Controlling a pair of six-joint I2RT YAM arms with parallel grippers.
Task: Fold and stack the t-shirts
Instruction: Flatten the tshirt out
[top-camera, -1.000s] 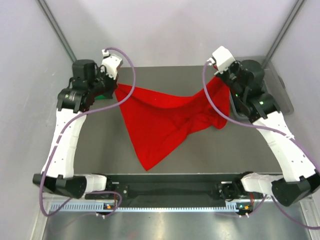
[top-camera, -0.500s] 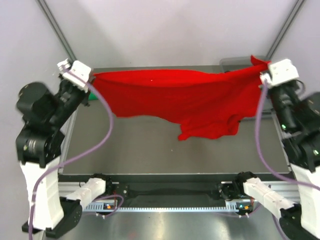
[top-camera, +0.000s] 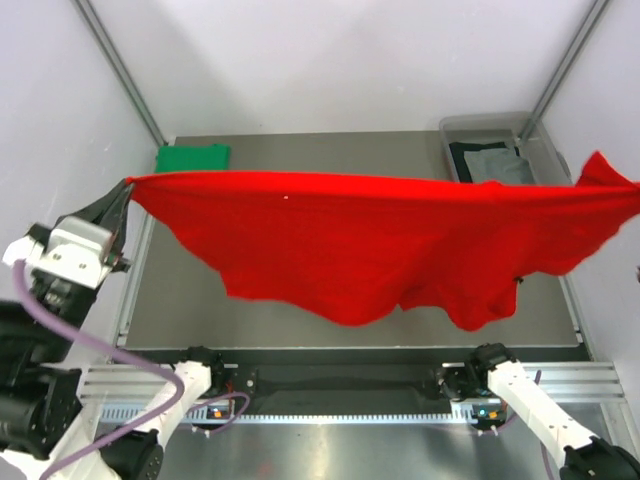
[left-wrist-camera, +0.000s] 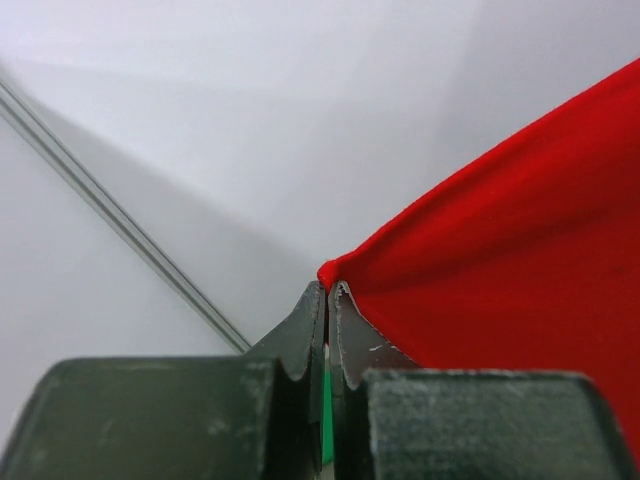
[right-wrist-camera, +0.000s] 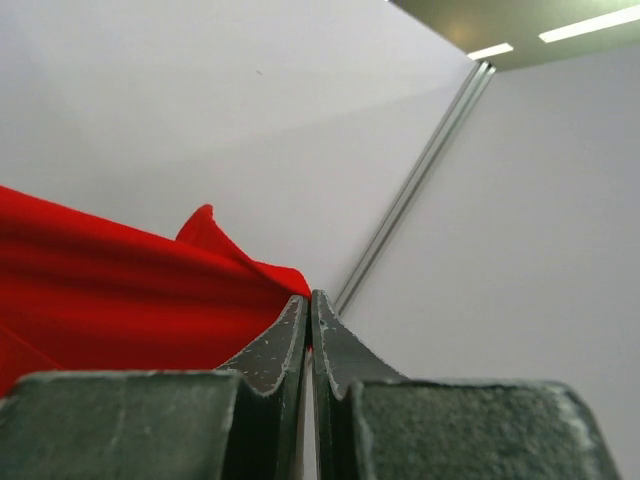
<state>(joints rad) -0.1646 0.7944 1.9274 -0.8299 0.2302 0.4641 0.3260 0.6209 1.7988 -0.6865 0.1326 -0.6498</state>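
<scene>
Top external view: bright red cloth t-shirt (top-camera: 380, 240) is held stretched wide in the air above the grey table (top-camera: 330, 150). One corner is pinched in the left gripper (left-wrist-camera: 327, 292), and the opposite corner in the right gripper (right-wrist-camera: 308, 298). A folded green t-shirt (top-camera: 192, 158) is noted at the table's far left corner. Grey and dark cloth (top-camera: 490, 160), possibly shirts, is seen in the clear bin (top-camera: 478, 119).

Grey table top (top-camera: 300, 150), matte. Clear plastic bin (top-camera: 478, 118), at the table's far right corner. Two slanted metal frame posts, left (top-camera: 122, 72) and right (top-camera: 565, 60), against white enclosure walls (top-camera: 340, 60). Black mounting bar (top-camera: 340, 378) along the near edge; perforated strip (top-camera: 330, 413) just beneath it. Ceiling light strips (right-wrist-camera: 590, 22), lit.
</scene>
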